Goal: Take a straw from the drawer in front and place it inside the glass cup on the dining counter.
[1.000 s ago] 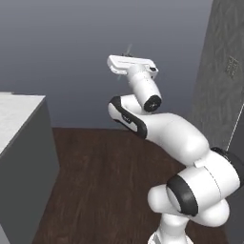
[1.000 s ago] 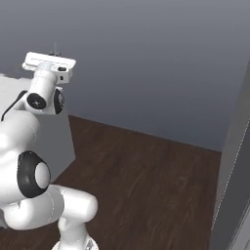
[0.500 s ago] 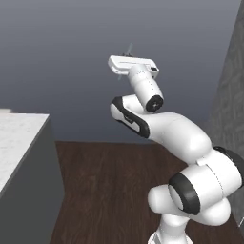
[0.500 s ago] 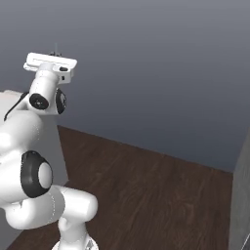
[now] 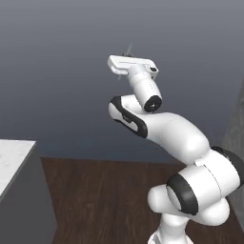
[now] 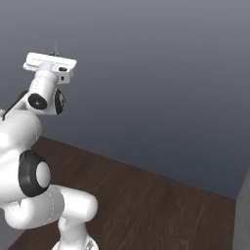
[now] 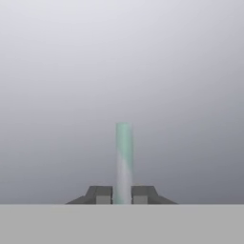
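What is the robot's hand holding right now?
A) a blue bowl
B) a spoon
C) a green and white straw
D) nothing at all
C: in the hand view, a thin pale green and white straw stands up between the two dark fingertips of the hand, which sit close against it on both sides.

Indoor room: wood floor (image 6: 146, 205), marble counter (image 5: 12, 157).

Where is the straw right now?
The straw is clamped between the gripper jaws in the hand view, sticking straight out toward a plain grey wall.
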